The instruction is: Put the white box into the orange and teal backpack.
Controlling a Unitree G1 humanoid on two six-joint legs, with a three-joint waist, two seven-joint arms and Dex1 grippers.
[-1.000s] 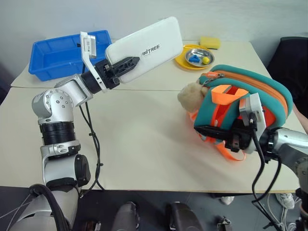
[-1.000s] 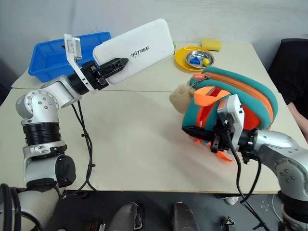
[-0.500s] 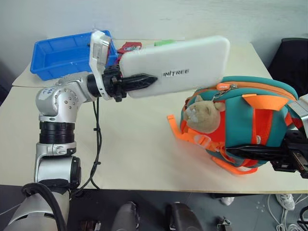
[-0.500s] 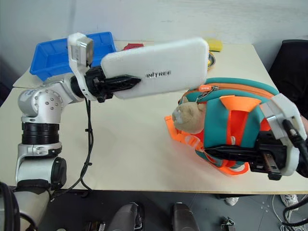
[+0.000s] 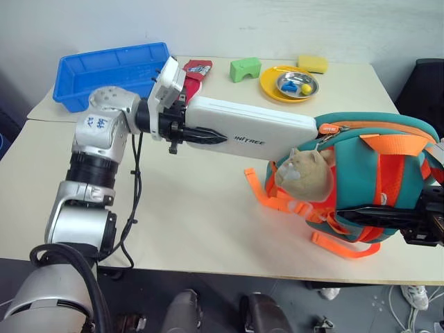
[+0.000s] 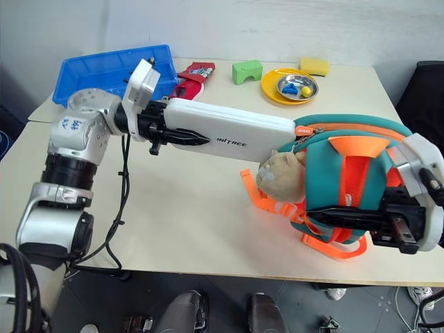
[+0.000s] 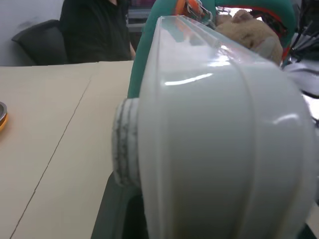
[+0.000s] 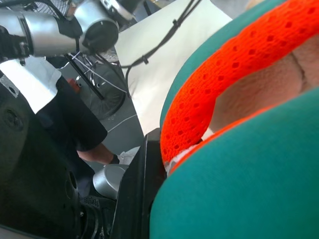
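Observation:
My left gripper point(image 5: 214, 138) is shut on one end of the white box point(image 5: 267, 134), a flat white case with grey lettering, held nearly level above the table. The box's far end reaches the top of the orange and teal backpack point(image 5: 378, 173), beside its zipper pull; whether it is inside I cannot tell. In the left wrist view the white box point(image 7: 219, 139) looms close, with the backpack behind it. At the table's right edge the backpack stands with a beige plush toy point(image 5: 305, 177) on its front. My right gripper point(image 6: 341, 216) is shut on the backpack's lower side, one black finger point(image 8: 139, 189) against orange webbing.
At the back of the table stand a blue tray point(image 5: 104, 69), a red packet point(image 5: 195, 69), a green block point(image 5: 245, 68), a yellow plate point(image 5: 272, 86) bearing a metal bowl, and a yellow sponge point(image 5: 313, 62). A person in dark clothes point(image 7: 94, 30) sits beyond the table's right side.
The left arm swung the box down from a raised tilt to nearly level, its far end now at the backpack's top. The right gripper drew the backpack toward the table's right edge.

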